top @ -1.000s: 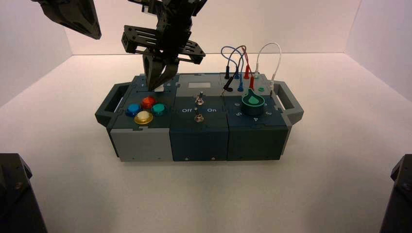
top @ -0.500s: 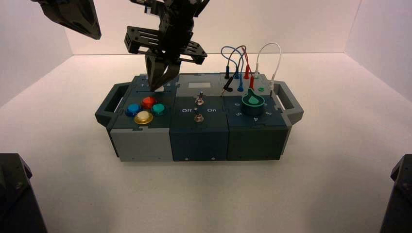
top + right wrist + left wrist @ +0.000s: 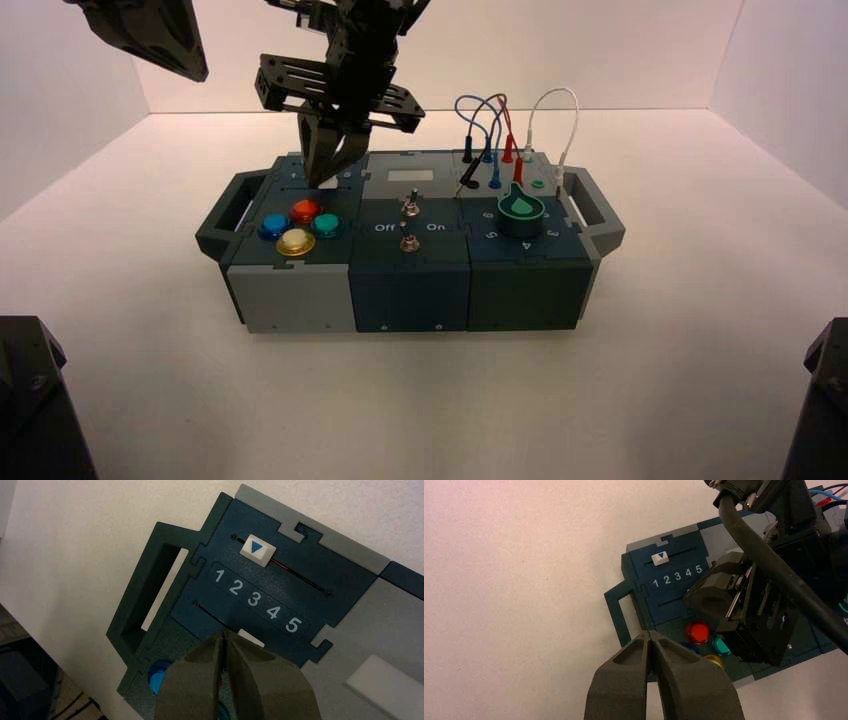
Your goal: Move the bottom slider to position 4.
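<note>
Toward 3 o'clock the right gripper (image 3: pixel 225 634) has moved slightly; it is clenched, empty. Bottom slider (image 3: pixel 251 637) lies just at its 3 o'clock, seemingly short of position 4 (image 3: pixel 273 612). Left gripper (image 3: pixel 649 634) waits, 10 o'clock.

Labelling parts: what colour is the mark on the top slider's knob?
Blue, on the top slider's white knob; clearest in the right wrist view.

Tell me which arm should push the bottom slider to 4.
The right, I'd say. Its closed pincer is right at the bottom slider, by the number row. The left pincer hangs away from it, and the right arm would probably be in its way.
</note>
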